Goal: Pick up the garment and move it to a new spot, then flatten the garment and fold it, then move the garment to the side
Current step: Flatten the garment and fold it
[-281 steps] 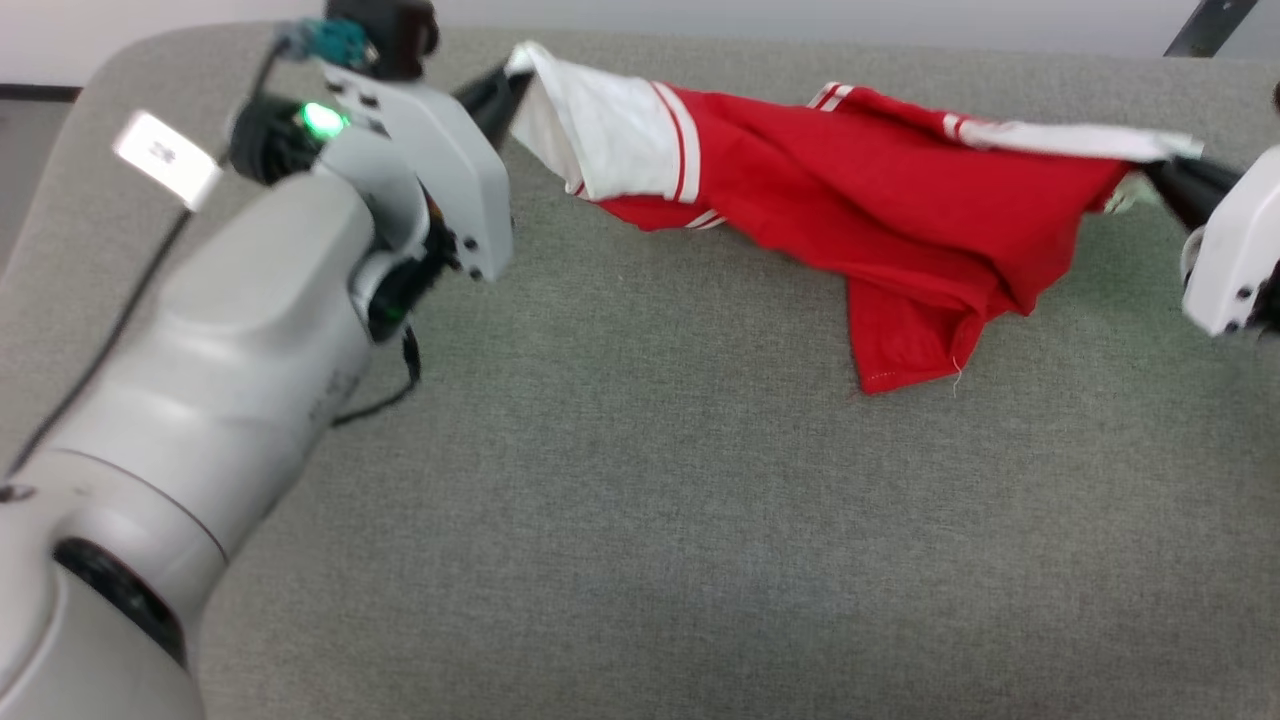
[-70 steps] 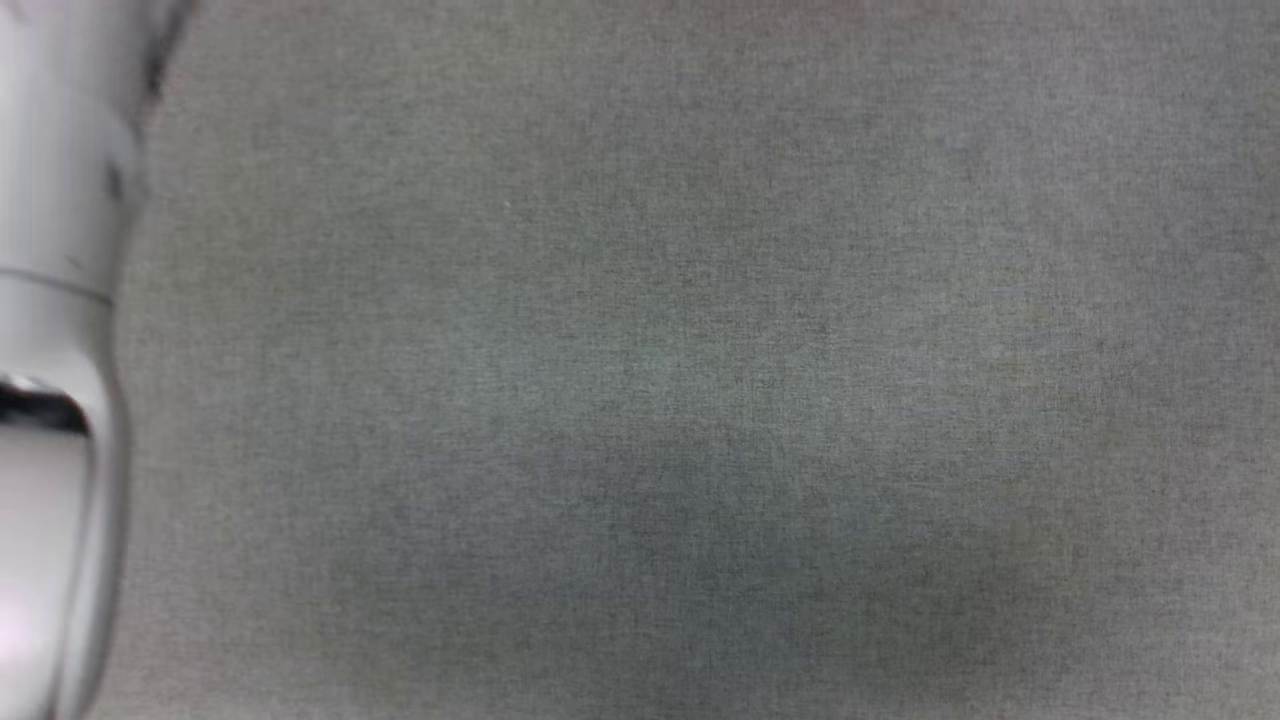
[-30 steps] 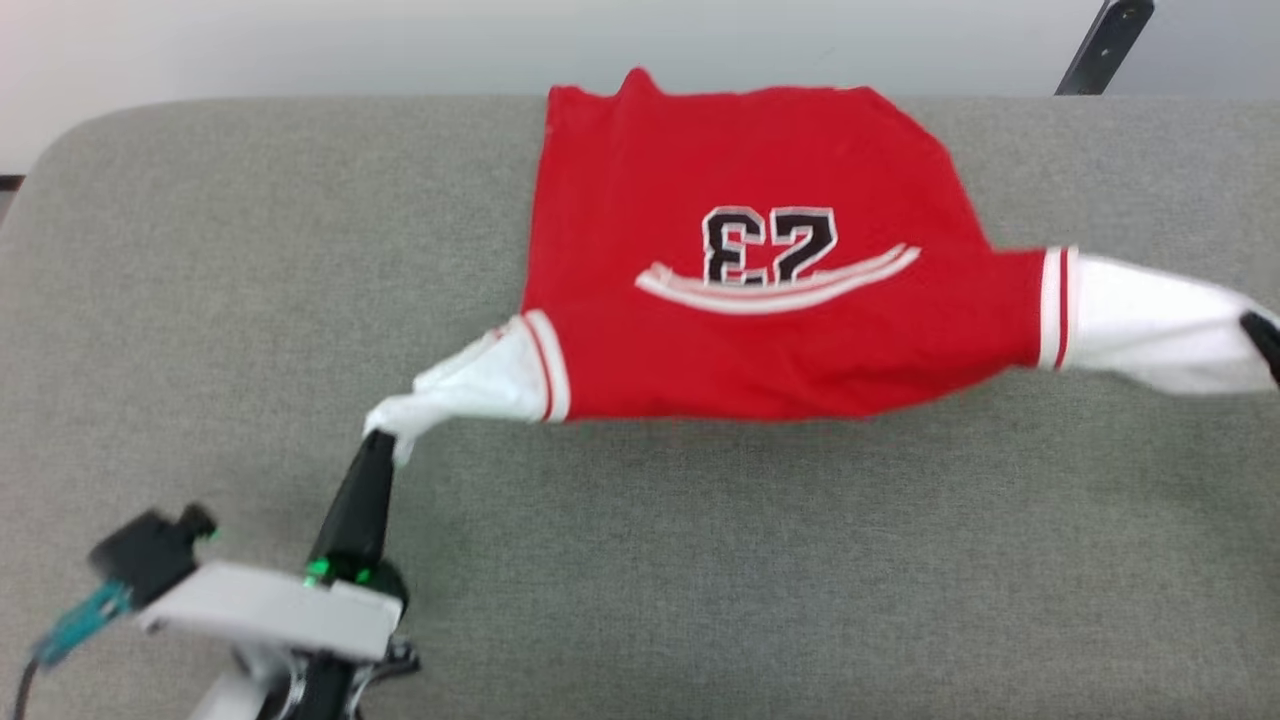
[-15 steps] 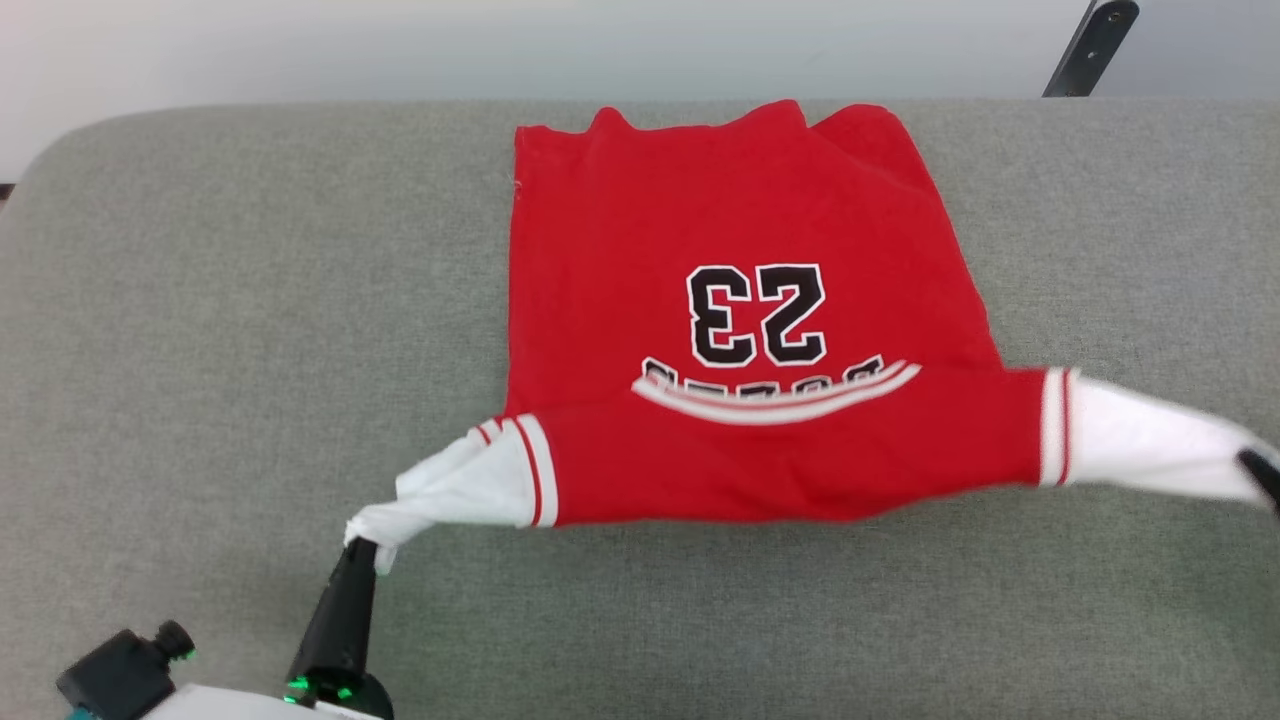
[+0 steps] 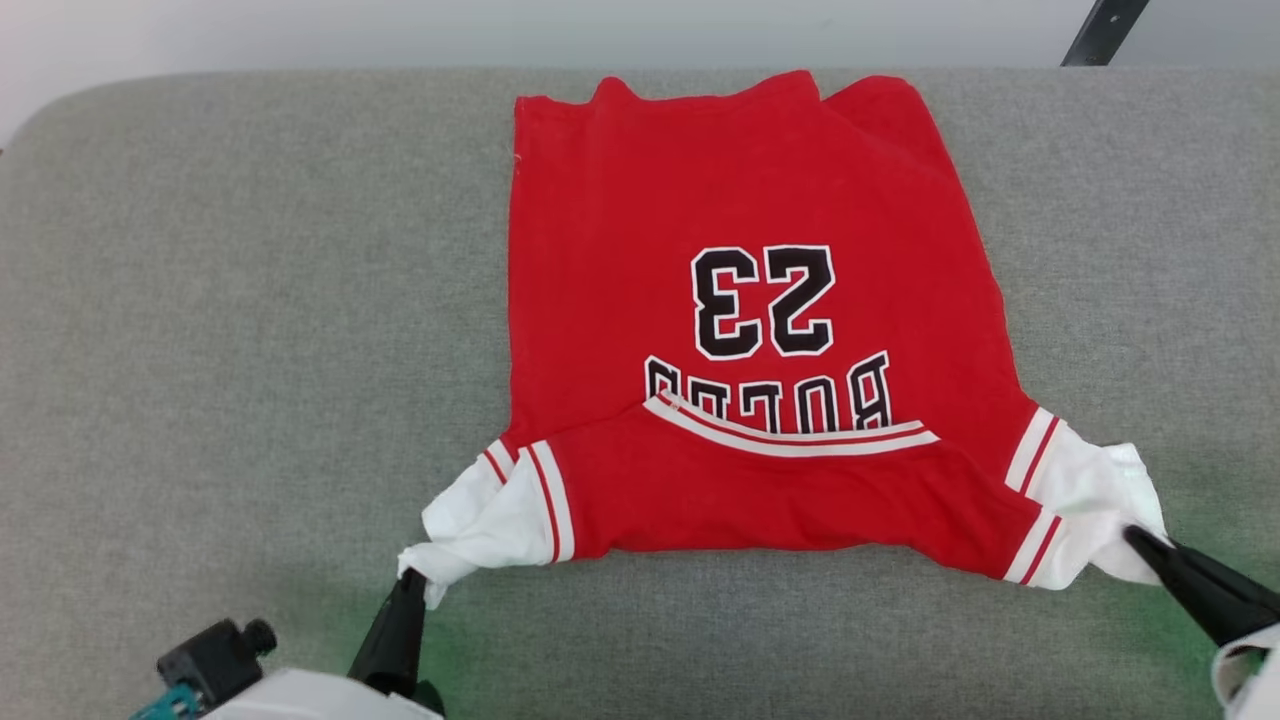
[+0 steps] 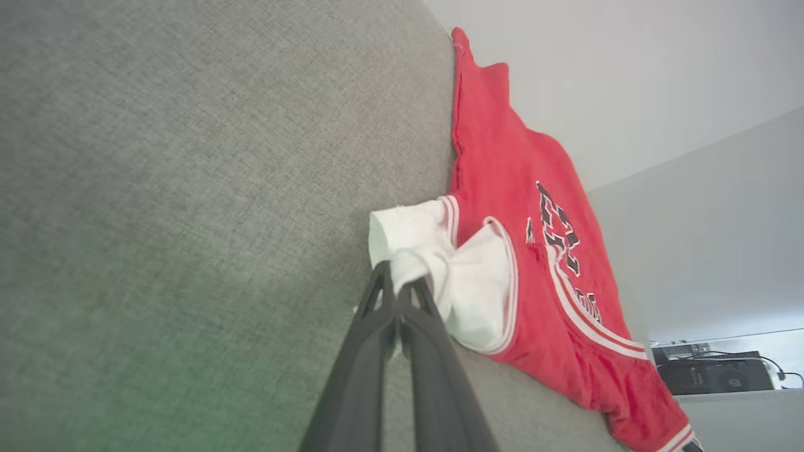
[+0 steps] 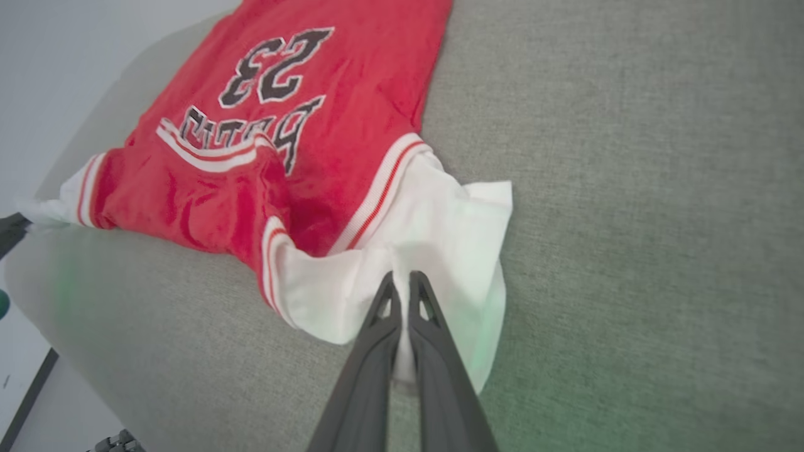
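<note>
Left gripper (image 5: 408,580): dark fingers pressed together, pinching the bunched tip of the white near-left sleeve (image 5: 480,520).
Right gripper (image 5: 1135,538): fingers pressed together on the white near-right sleeve (image 5: 1090,490).
Garment (image 5: 750,180): soft red T-shirt lying mostly flat, black-and-white lettering upside down. The hem is at the far edge and the near edge is doubled over under curved striped trim.
Position: between and beyond both grippers, sleeves drawn toward them.
Padded surface (image 5: 250,300): grey woven fabric with rounded corners.

Quick headcount: one red T-shirt (image 5: 750,200), two white sleeves (image 5: 480,525) on it, one left end effector (image 5: 408,580) plus one right end effector (image 5: 1132,534), and one grey padded desk (image 5: 250,300).
</note>
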